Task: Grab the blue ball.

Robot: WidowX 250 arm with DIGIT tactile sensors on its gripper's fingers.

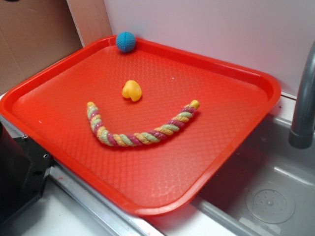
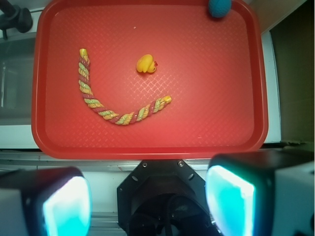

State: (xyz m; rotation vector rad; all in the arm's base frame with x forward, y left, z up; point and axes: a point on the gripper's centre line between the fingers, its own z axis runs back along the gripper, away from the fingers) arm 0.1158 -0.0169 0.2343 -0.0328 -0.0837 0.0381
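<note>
The blue ball (image 1: pixel 126 42) (image 2: pixel 219 7), teal with a ribbed surface, rests against the far rim of the red tray (image 1: pixel 256 78) (image 2: pixel 44 132), in its back corner. In the wrist view it sits at the top right, partly cut off by the frame edge. My gripper (image 2: pixel 147 201) hangs high above the near side of the tray, open, with nothing between its two cyan-lit fingers (image 2: pixel 66 206). It is far from the ball. The gripper does not show in the exterior view.
A yellow lumpy toy (image 1: pixel 132 90) (image 2: pixel 146 64) lies mid-tray. A curved multicoloured rope (image 1: pixel 138 130) (image 2: pixel 113 101) lies below it. The robot's black base (image 1: pixel 19 177) (image 2: pixel 165 196) stands by the tray's near-left edge. A grey sink (image 1: pixel 268 196) with a faucet post (image 1: pixel 304 103) is at the right.
</note>
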